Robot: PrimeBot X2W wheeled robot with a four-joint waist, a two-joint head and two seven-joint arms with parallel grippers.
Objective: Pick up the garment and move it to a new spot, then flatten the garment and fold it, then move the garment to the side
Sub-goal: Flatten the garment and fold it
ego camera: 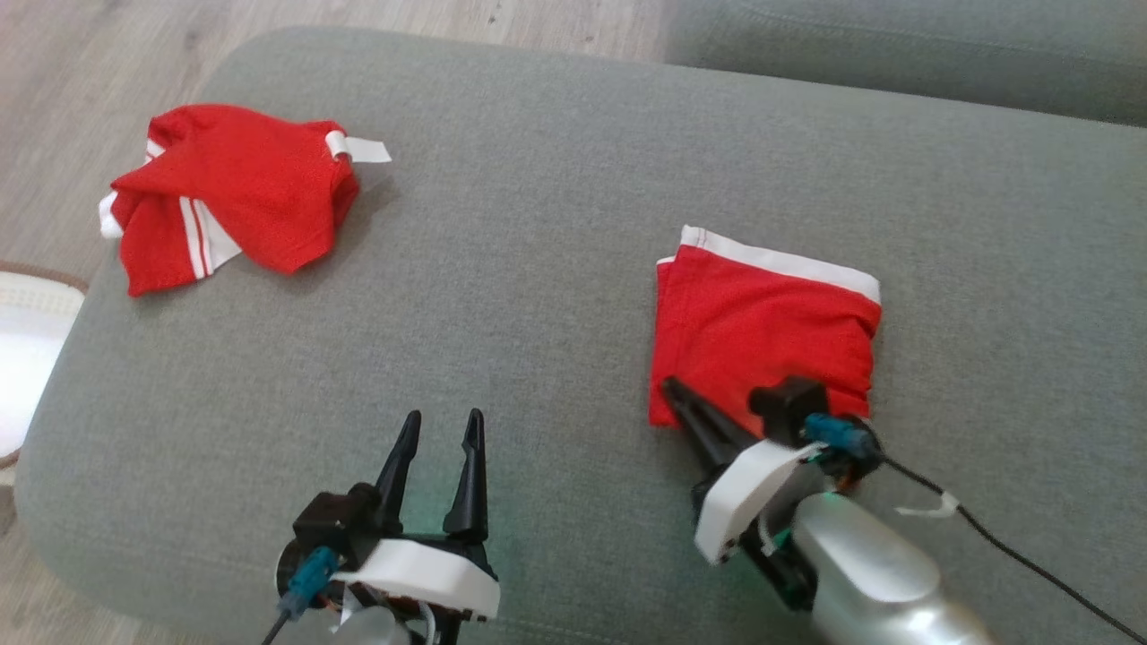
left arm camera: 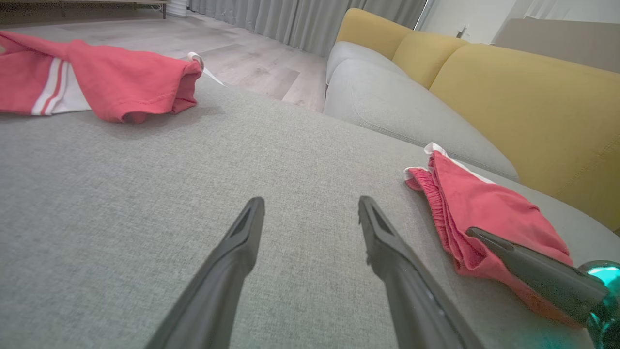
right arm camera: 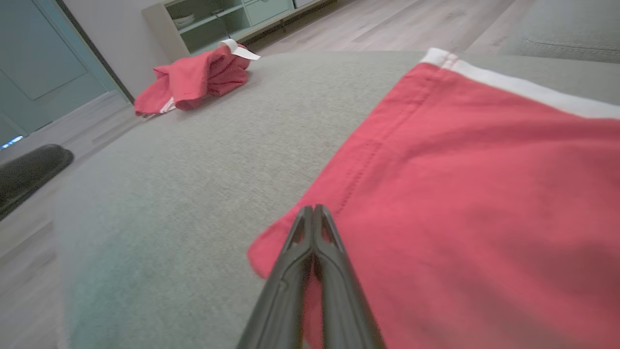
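**Folded Garment Could Come Undone**

The folded garment (ego camera: 762, 327) lay flat on the grey cushion (ego camera: 538, 269). It was a neat red square with a white band on its far edge. It looked folded already, so I think the job left was to move it to the side.

The right gripper (ego camera: 672, 387) rested on the near left corner of the folded garment. Its fingers (right arm camera: 314, 228) were pressed tight together. I could see no cloth between them.

The left gripper (ego camera: 444, 417) was to the left of the folded garment and did not touch it. Its fingers (left arm camera: 242, 242) were wide apart and held nothing.

Another red garment (ego camera: 233, 206) lay in a heap, far off to the left of the folded garment.

What could go wrong? If the shut fingers pushed at one corner, the cloth could bunch up and the fold could open. The fingers could also slip over the top and leave the folded garment behind.
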